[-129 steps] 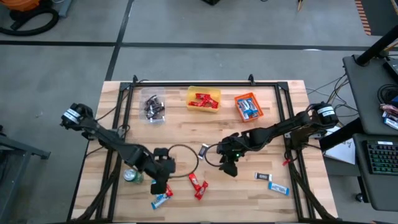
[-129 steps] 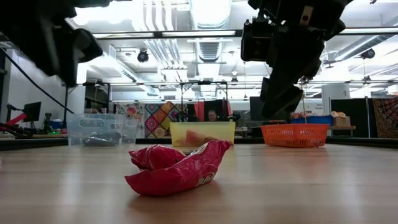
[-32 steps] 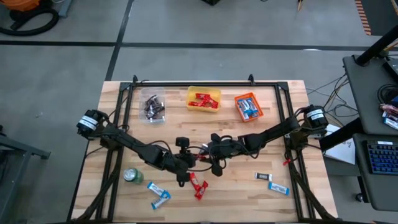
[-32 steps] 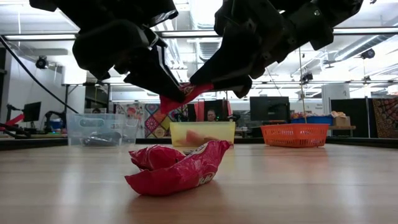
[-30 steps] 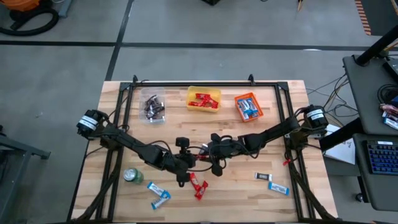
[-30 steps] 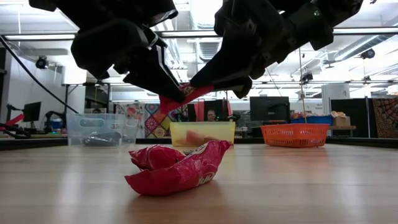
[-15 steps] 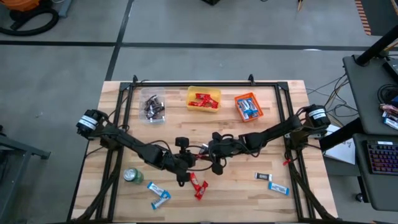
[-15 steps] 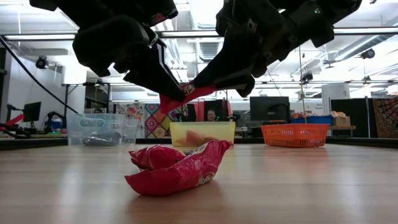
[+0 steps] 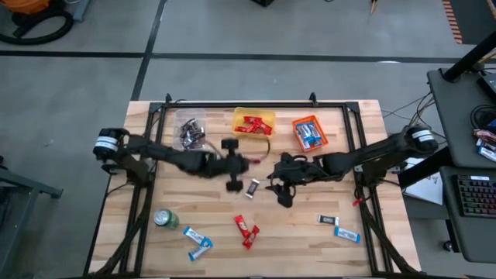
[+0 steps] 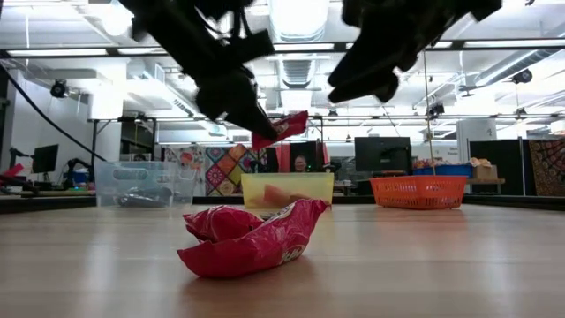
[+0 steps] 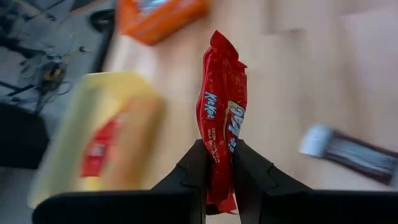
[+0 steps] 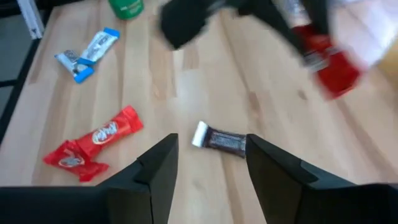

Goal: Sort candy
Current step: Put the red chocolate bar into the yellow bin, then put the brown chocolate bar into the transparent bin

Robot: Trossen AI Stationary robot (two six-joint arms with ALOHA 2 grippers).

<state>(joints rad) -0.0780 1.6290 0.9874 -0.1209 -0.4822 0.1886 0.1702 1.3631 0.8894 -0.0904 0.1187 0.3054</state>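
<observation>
The left tool (image 11: 217,163) is clamped on a red candy bar (image 11: 222,112), now carried up beside the yellow bin (image 9: 254,124), away from mid-surface where both tools met a second ago. The right tool (image 12: 208,158) has let go, fingers apart, above a dark bar (image 12: 222,140).

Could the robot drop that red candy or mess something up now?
Maybe. The left gripper pinches the red candy only by its bottom end, so it might slip before reaching the yellow bin. The open right gripper hangs too high to bump the dark candy.
</observation>
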